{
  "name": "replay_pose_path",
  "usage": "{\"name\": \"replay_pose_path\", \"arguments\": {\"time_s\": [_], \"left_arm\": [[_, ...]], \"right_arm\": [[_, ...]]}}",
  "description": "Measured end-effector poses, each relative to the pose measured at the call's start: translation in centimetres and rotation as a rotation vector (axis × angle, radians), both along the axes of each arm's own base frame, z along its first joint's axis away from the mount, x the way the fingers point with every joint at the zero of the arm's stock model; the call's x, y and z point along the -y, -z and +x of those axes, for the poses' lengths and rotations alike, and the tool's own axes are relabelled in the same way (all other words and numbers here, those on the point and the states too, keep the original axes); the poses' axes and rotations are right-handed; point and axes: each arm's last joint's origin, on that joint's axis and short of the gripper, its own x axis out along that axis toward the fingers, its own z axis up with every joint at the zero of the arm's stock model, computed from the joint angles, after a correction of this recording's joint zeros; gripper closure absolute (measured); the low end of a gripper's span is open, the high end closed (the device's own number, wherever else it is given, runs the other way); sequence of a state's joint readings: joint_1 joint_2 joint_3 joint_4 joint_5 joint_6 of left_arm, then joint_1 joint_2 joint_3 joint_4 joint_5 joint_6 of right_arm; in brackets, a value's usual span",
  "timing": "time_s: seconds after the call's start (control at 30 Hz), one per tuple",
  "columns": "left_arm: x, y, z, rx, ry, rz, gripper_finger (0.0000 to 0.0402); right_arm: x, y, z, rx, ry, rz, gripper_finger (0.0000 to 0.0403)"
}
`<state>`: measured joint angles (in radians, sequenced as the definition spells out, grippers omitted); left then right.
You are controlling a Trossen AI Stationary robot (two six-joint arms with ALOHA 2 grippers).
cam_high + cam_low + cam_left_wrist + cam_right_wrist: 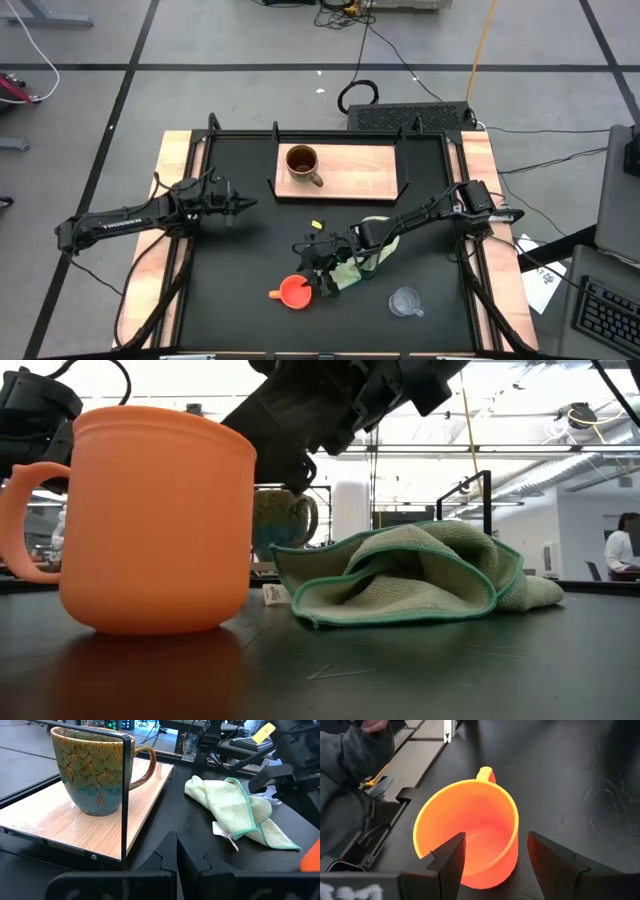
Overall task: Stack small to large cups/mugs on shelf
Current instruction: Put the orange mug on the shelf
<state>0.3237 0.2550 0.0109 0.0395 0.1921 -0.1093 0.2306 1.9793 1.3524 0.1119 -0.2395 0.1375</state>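
The orange cup (294, 291) stands upright on its base on the black tabletop near the front, its handle toward the table's left; it also shows in the right wrist view (470, 835) and the low view (155, 520). My right gripper (318, 262) is open just above and beyond the cup (495, 840). One finger is over the cup's opening and the other outside its wall, and neither touches it. The brown glossy mug (301, 163) stands on the shelf (350, 175). The clear glass cup (405, 301) stands at the front right. My left gripper (240, 205) is shut and empty, left of the shelf (176, 850).
A light green cloth (365, 262) lies crumpled under my right arm, just right of the orange cup. A small yellow tag is on my right arm, near its gripper. The shelf's black bracket (124, 795) stands at its left end.
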Motion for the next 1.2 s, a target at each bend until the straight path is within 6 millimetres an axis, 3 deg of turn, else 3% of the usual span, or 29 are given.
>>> {"name": "replay_pose_path", "arguments": {"time_s": [0.93,1.2], "left_arm": [[0.0,0.0,0.0,-0.001,0.002,0.008,0.0398],[0.0,0.0,0.0,-0.001,0.002,0.008,0.0398]], "right_arm": [[-0.4,0.5,0.0,-0.053,-0.008,-0.012,0.0198],[-0.4,2.0,0.4,-0.069,-0.01,-0.02,0.024]]}}
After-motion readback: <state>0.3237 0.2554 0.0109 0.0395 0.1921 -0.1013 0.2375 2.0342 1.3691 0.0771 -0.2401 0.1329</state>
